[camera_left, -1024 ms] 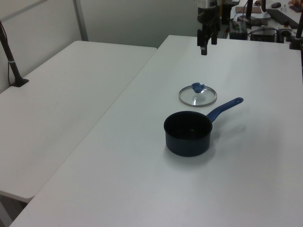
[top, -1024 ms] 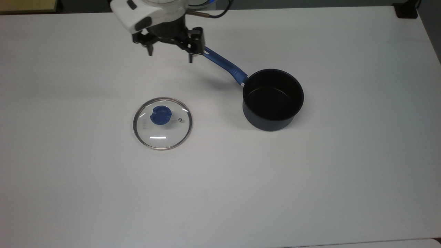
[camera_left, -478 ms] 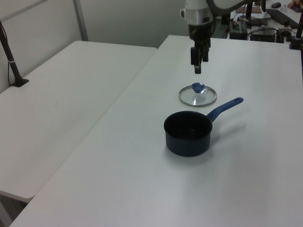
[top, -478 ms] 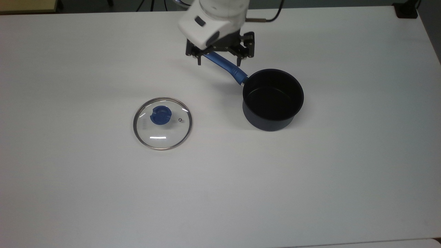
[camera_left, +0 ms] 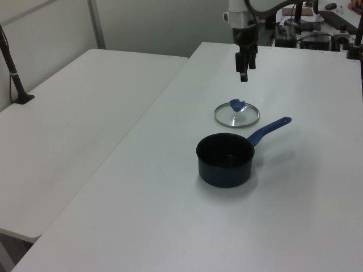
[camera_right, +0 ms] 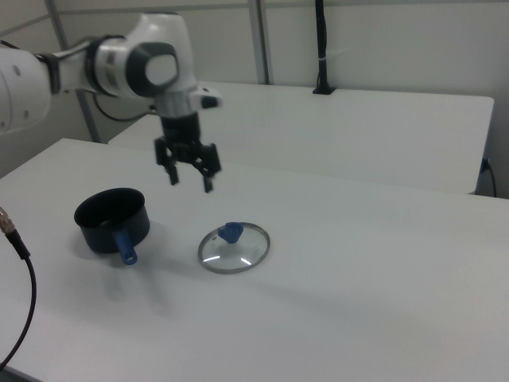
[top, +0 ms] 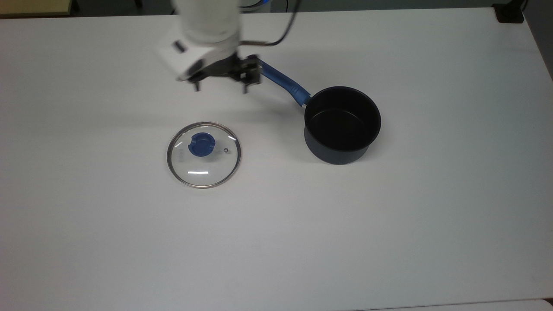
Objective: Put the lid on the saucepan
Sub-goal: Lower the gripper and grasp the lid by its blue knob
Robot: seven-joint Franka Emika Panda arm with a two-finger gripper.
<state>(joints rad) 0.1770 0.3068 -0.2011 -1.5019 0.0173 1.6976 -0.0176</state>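
The lid (top: 203, 160), clear glass with a metal rim and a blue knob, lies flat on the white table (top: 276, 242), left of the saucepan in the top view. The saucepan (top: 342, 124) stands upright and empty, its long blue handle (top: 283, 82) pointing up-left. My gripper (top: 220, 89) hangs open in the air above the table, beyond the lid and beside the handle's end, holding nothing. In the left view the gripper (camera_left: 244, 71) is well above the lid (camera_left: 236, 118) and behind the saucepan (camera_left: 225, 160). The right view shows the gripper (camera_right: 191, 183) above and left of the lid (camera_right: 234, 253), right of the saucepan (camera_right: 111, 219).
A second white table (camera_left: 74, 113) adjoins at the left view's left, with a black post (camera_left: 14, 73) on it. Equipment and cables (camera_left: 317, 28) crowd the far end. A black cable (camera_right: 24, 263) hangs at the right view's left edge.
The gripper swung to the top view's right over the handle, then back left, and now sits closer to the lid. Lid and saucepan have not moved.
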